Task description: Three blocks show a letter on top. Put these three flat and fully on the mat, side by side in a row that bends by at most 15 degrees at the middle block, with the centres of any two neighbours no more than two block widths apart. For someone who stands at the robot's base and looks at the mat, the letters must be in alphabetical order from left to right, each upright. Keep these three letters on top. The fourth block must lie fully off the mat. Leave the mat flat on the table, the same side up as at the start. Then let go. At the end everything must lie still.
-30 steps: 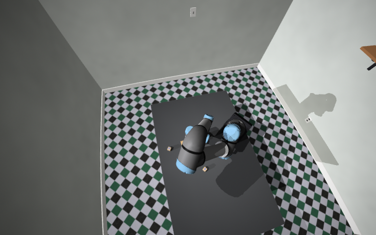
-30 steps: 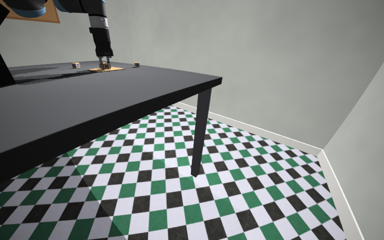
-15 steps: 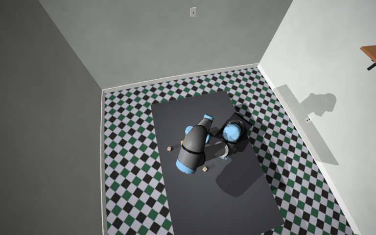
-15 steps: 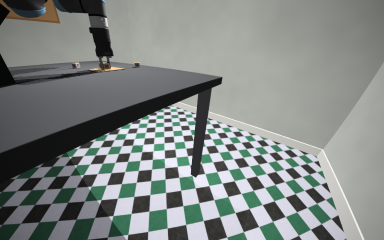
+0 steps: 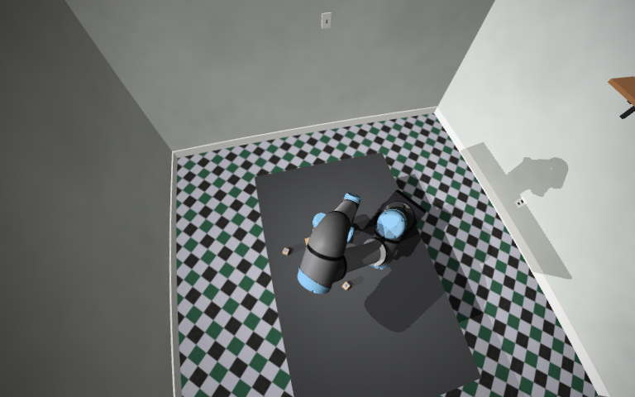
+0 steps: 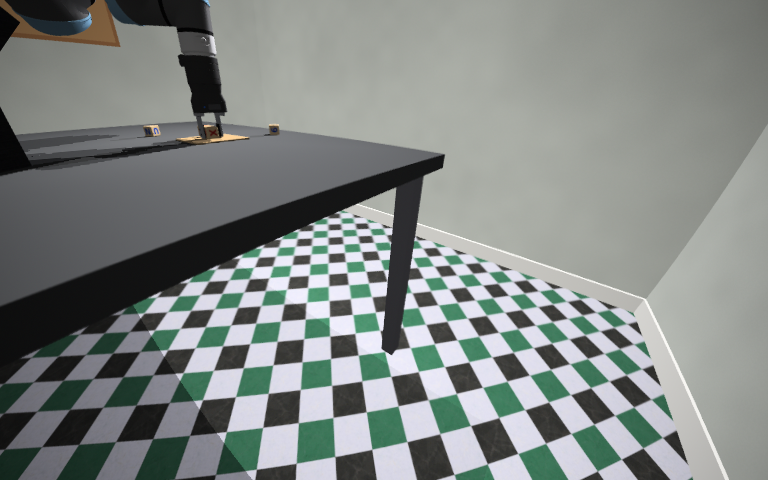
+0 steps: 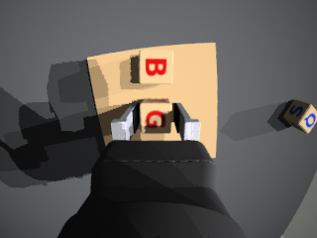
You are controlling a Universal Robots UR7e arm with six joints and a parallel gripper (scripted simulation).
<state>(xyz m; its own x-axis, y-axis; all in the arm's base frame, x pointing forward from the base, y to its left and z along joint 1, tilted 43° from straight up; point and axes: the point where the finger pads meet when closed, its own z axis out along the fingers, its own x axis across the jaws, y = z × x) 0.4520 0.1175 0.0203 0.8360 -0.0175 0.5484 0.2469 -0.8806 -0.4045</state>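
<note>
In the wrist view a tan mat (image 7: 155, 93) lies on the dark table. A wooden block with a red B on top (image 7: 158, 67) rests on the mat. A second block with a red G on top (image 7: 155, 119) sits on the mat right beside it. My gripper (image 7: 157, 112) is low over the mat and open, with a finger on each side of the G block. The exterior view shows the gripper (image 6: 209, 129) straddling this block (image 6: 210, 131) on the mat (image 6: 212, 140). A block with a blue Q (image 7: 300, 115) lies off the mat on the table.
In the exterior view two blue-lettered blocks lie on the table off the mat, one to the left (image 6: 151, 130) and one to the right (image 6: 274, 129). In the top view the arm hides the mat, and two blocks (image 5: 286, 251) (image 5: 346, 285) show beside it.
</note>
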